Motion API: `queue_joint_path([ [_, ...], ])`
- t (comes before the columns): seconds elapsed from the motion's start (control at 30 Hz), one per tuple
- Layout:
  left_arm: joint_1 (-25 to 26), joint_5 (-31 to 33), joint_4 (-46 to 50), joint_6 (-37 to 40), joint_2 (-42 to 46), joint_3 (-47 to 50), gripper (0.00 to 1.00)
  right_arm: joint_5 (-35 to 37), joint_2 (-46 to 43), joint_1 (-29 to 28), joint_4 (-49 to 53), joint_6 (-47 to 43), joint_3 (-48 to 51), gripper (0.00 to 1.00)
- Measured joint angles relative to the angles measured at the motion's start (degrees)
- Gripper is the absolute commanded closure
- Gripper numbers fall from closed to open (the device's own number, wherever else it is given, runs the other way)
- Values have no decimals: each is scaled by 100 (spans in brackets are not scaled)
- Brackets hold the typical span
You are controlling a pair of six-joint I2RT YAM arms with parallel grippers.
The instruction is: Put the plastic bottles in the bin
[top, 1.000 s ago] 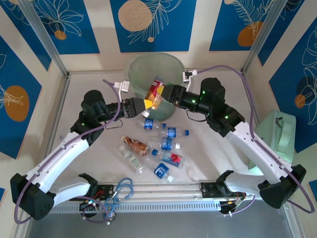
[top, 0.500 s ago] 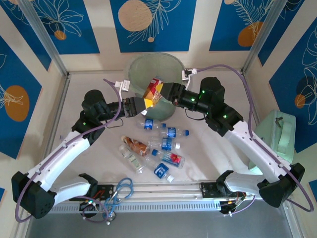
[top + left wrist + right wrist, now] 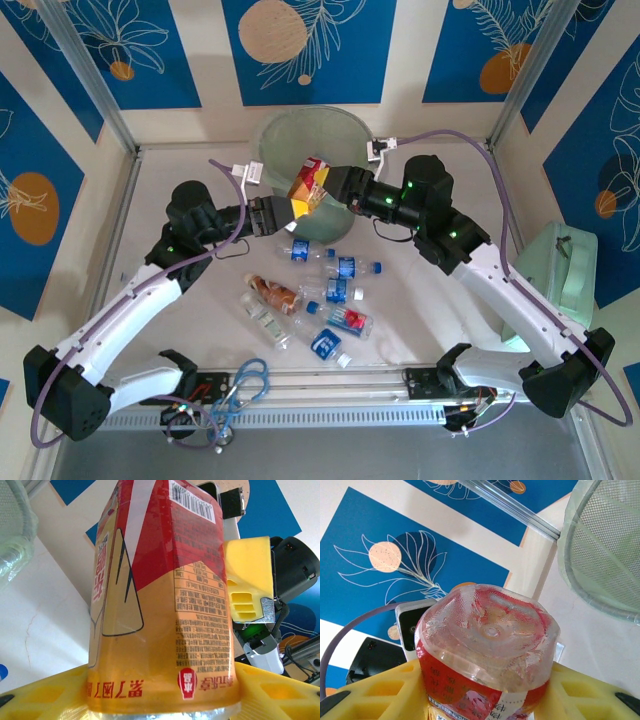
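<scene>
A plastic bottle with a red and orange label (image 3: 310,183) hangs over the near rim of the round pale-green bin (image 3: 275,130). My right gripper (image 3: 326,188) is shut on one end of it; in the right wrist view its clear base (image 3: 487,625) sits between the yellow fingers (image 3: 365,695). My left gripper (image 3: 296,207) holds the lower end, with both yellow fingers (image 3: 40,695) pressed against the label (image 3: 160,605). Several more plastic bottles (image 3: 335,290) lie on the table between the arms, clear with blue labels, plus a brown one (image 3: 272,293).
A mint-green lidded box (image 3: 565,275) stands at the right edge. Blue cables (image 3: 245,385) lie by the front rail. The bin's mesh wall (image 3: 605,545) is close on the right in the right wrist view, and its rim (image 3: 15,540) on the left in the left wrist view.
The right gripper still holds the bottle over the bin's rim. The left gripper's jaws have narrowed round the bottle's lower end.
</scene>
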State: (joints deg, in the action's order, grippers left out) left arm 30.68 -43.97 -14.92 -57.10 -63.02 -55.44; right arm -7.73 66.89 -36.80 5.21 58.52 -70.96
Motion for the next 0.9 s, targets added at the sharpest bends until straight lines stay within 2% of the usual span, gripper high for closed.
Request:
queue_joint_path([
  [0.13,7,76,81,61,31,0,41,20,-2,0,39,-2,0,42],
  [0.3,13,251,216,208,83,0,41,151,-42,0,162,-13,4,16],
  [0.37,13,330,345,302,101,-11,41,319,-114,0,337,-17,4,12],
  [0.5,9,553,953,627,98,-317,40,901,-437,7,920,-138,7,8],
  [0.57,9,706,1318,872,68,-667,36,1134,-704,74,1226,-162,52,8],
  [0.67,2,1016,1886,1270,-96,-1390,36,1375,-1209,323,1606,-170,256,8],
  [0.9,-46,1912,3222,2234,-1272,-3436,38,1550,-2120,802,2321,-101,964,9],
])
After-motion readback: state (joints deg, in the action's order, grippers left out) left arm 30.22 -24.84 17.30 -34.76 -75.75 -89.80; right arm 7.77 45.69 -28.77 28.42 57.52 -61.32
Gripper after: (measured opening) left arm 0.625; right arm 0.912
